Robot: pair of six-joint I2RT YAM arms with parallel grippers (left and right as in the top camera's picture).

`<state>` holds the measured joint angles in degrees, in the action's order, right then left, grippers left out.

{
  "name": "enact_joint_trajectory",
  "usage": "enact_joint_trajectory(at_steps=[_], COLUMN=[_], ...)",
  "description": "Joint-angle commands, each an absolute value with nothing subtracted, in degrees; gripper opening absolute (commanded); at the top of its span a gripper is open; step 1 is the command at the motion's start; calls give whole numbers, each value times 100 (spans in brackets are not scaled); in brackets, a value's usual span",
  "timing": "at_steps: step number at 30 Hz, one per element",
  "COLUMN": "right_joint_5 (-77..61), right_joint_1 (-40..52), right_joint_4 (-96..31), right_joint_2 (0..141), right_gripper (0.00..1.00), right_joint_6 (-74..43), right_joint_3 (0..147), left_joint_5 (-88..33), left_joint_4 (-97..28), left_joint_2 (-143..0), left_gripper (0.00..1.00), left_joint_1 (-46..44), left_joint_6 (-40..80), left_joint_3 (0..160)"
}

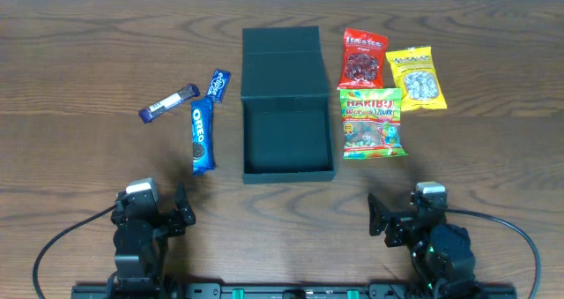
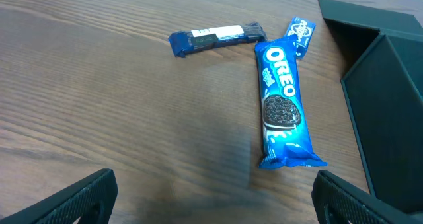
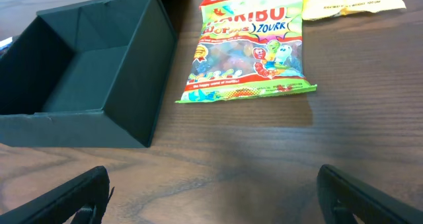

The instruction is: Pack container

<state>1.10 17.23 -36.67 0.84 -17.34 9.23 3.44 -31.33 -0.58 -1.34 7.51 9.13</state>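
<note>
The dark teal-green container [image 1: 288,105] stands open and empty at the table's middle, its flap lid folded back on the far side; it shows in the left wrist view [image 2: 390,112] and the right wrist view [image 3: 86,72]. Left of it lie a blue Oreo pack [image 1: 202,137], a small blue packet [image 1: 218,85] and a dark snack bar [image 1: 168,103]. Right of it lie a Haribo bag [image 1: 372,123], a red bag [image 1: 363,59] and a yellow bag [image 1: 416,78]. My left gripper [image 2: 211,204] is open and empty near the front edge. My right gripper [image 3: 215,201] is open and empty.
The wooden table [image 1: 88,61] carries everything. Black cables [image 1: 53,246] curve outward from both grippers down to the front edge.
</note>
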Motion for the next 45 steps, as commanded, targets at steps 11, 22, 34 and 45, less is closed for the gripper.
enact_joint_trajectory(at_steps=[11,22,34,45], right_joint_5=[191,-1682,-2502,-1216], right_joint_1=[1658,1658,1656,1651], right_joint_4=[-3682,-3765,-2322,-1304], right_joint_2=[32,32,320,3656], right_gripper=[99,99,99,99], right_joint_6=[-1664,-4890,-4440,-2884], right_joint_3=[884,934,963,1817], left_joint_5=[447,447,447,447], left_joint_4=[-3118,-3118,-3118,-3118], left_joint_2=[-23,-23,-23,-23], left_gripper=[95,95,95,95], left_joint_1=[-152,-152,-152,-152], left_joint_6=[731,731,731,731], left_joint_3=[836,836,836,836])
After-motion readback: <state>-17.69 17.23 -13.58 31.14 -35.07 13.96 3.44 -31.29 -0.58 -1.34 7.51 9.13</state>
